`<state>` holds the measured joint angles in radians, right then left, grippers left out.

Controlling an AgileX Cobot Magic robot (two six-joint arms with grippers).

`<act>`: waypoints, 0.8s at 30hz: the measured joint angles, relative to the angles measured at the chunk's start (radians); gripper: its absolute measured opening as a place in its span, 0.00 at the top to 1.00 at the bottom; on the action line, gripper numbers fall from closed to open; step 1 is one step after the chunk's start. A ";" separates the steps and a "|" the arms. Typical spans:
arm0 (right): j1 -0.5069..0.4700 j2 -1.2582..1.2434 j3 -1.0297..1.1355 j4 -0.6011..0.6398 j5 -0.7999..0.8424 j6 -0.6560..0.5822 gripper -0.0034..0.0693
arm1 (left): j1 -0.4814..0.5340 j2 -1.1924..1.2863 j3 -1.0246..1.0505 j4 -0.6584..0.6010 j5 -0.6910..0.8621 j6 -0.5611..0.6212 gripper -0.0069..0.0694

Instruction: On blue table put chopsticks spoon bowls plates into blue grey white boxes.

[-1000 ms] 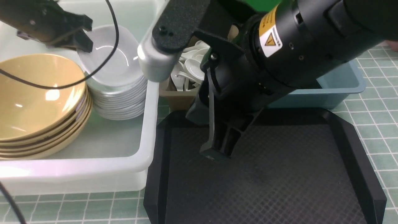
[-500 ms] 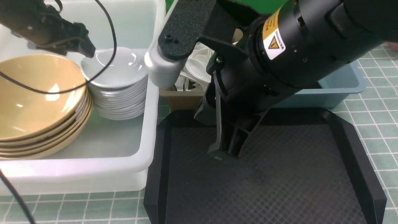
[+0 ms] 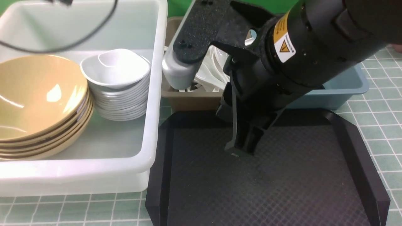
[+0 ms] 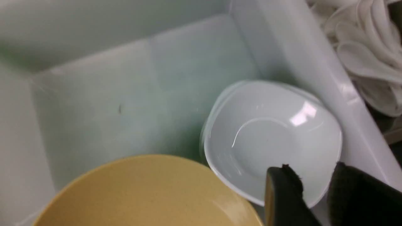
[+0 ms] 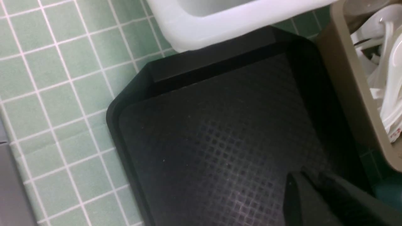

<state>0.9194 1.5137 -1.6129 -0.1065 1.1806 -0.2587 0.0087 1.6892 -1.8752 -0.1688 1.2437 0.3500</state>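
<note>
**One crooked plate, two empty end effectors**

One plate is the worry. The top plate (image 3: 116, 67) lies directly under my left end effector (image 4: 314, 179), on the stack of white plates (image 3: 121, 100) inside the white tub (image 3: 154, 94). It looks to sit slightly askew rather than nested flat. If so, a knock to the tub, or the next plate set on it, could rock it off toward the tan bowls (image 3: 37, 94) stacked just beside. That end effector has its fingers parted with nothing between them. Its cable (image 3: 94, 31) droops across the tub below it, and a low pass could drag it over the crockery.

My right end effector (image 3: 240, 150) hangs just above the black tray (image 3: 282, 182), fingers slightly parted and gripping nothing. Close beyond it stands the grey box (image 3: 188, 101) heaped with white spoons (image 3: 213, 70). The blue box (image 3: 345, 84) is further to its right, and both stand on the tiled desk (image 3: 383, 125). My forearm reaches over the grey box, so a careless swing could clip its rim or spill spoons.

A second ago my left end effector held this plate tipped above the stack, and half a second ago it was at the plate's far rim. Now it has risen out of the front view and the plate rests alone. My right end effector has drifted rightward across the tray, uncovering more of the grey box.
</note>
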 joint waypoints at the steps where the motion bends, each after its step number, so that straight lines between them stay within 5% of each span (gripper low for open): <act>1: 0.000 0.000 0.000 0.000 0.000 0.000 0.82 | -0.008 0.002 0.034 0.015 0.001 -0.002 0.84; 12: 0.000 0.000 0.000 -0.002 -0.002 0.000 0.81 | -0.029 0.010 0.389 0.041 -0.103 -0.002 0.91; 24: 0.000 0.000 0.000 -0.004 -0.008 0.000 0.79 | -0.029 0.050 0.415 0.059 -0.228 -0.014 0.91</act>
<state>0.9194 1.5137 -1.6129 -0.1108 1.1729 -0.2587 -0.0202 1.7393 -1.4601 -0.1098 1.0160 0.3358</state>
